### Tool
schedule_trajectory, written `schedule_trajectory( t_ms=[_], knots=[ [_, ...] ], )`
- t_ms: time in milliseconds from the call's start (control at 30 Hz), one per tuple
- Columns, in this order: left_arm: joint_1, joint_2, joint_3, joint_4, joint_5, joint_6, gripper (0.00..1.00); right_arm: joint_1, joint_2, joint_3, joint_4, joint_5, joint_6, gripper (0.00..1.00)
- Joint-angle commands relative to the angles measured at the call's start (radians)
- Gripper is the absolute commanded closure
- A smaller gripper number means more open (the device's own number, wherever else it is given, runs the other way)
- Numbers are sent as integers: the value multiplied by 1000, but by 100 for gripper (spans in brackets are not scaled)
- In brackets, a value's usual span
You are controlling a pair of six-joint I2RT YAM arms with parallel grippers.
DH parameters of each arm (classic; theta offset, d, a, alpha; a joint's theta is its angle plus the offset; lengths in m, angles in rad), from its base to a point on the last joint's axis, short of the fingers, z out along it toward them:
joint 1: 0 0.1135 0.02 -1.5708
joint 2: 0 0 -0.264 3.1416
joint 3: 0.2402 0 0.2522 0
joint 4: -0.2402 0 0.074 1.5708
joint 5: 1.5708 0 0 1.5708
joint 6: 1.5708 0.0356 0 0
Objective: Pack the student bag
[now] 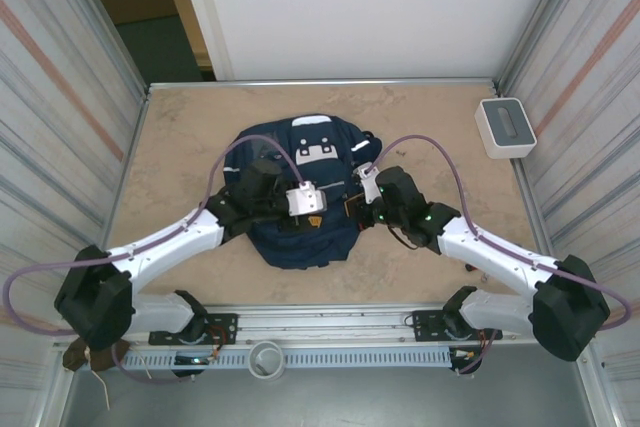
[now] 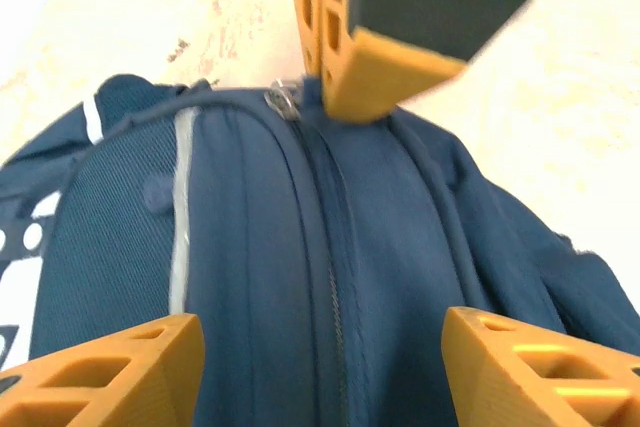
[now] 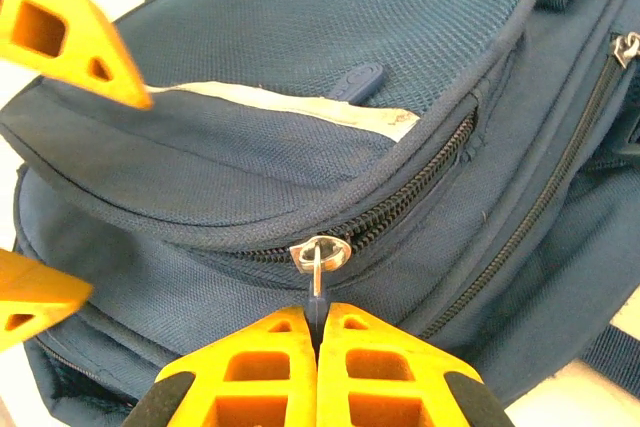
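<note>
Working on: the zip, by the look of it. Which way it's meant to run on the student bag (image 1: 268,143), I can't say.
bag spot: lying flat mid-surface (image 1: 180,147) between both arms, well apart from the white-grey box (image 1: 505,127) at the far right.
right fingers (image 3: 290,357): pinched fully together on the zipper pull (image 3: 318,259), at the bag's right side.
left fingers (image 2: 110,367): spread wide with nothing in them, astride the zipper track (image 2: 330,277).
next move: my guess is the right drags the pull along that curved track, slow and even, while the left pins the fabric so the bag doesn't just slide along.
hard to see: how much of the zip is open, what's inside the pocket, and the bag's middle under the arms from above. The left wrist view is blurry up close.
</note>
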Motion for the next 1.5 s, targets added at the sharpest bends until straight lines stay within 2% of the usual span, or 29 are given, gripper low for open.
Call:
schedule_trajectory(
  t_ms=[0,67,233,300,400,500,567,800,933,1033,1133,1233,1333,1367,1467],
  knots=[
    [-21,59,70,-11,-43,17,39,26,-49,6,41,-1,2,100],
    [-28,92,103,-24,-45,22,47,37,-55,3,43,-1,2,100],
    [-27,115,127,-61,-16,55,80,17,-60,-18,17,-2,-16,100],
    [-16,90,103,-62,27,82,88,-22,-63,-30,3,-17,-20,100],
    [31,32,52,-31,147,84,94,-96,-50,-35,-42,-25,-30,100],
    [93,-17,4,7,323,62,95,-153,-16,-21,-69,-27,-9,100],
    [117,-32,-14,19,390,59,94,-163,16,-7,-64,-26,7,100],
    [118,3,11,-24,469,90,94,-181,179,104,-52,12,59,100],
    [110,26,25,-21,468,102,94,-204,250,146,-80,3,57,98],
    [108,36,34,-25,462,104,94,-216,222,128,-83,-26,36,87],
    [107,39,32,-18,451,106,93,-232,153,94,-85,-63,15,69],
    [106,45,31,-14,447,107,93,-310,117,79,-76,-117,69,54],
    [102,55,31,-11,443,106,93,-417,188,110,-41,-179,204,47],
    [98,58,31,-11,440,106,93,-438,236,140,-37,-190,236,42],
    [85,68,38,-9,430,103,93,-456,392,251,-37,-160,279,37]
  ],
)
